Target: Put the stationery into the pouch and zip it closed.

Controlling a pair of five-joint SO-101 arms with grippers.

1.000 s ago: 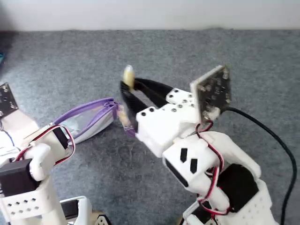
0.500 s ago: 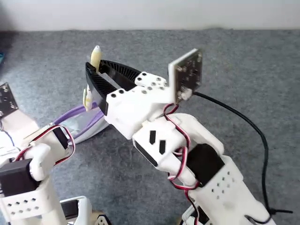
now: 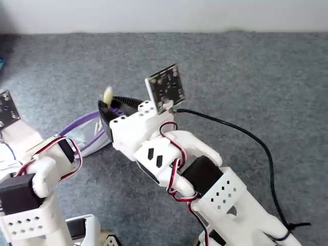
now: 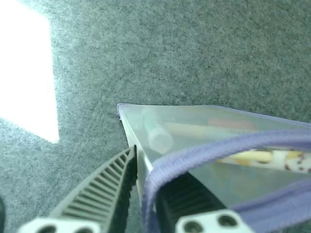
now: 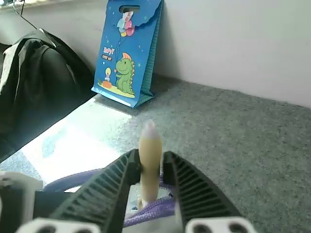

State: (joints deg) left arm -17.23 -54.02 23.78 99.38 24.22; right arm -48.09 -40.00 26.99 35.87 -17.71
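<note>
Your right end effector clamps the pen, likely light and stiff, mid-barrel; your left end effector pinches the floppy pouch by its rim.

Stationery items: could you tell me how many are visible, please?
4: a cream pen held in the right hand; a pale tube, a yellowish stick and a reddish item inside the pouch. Others may be hidden.
</note>
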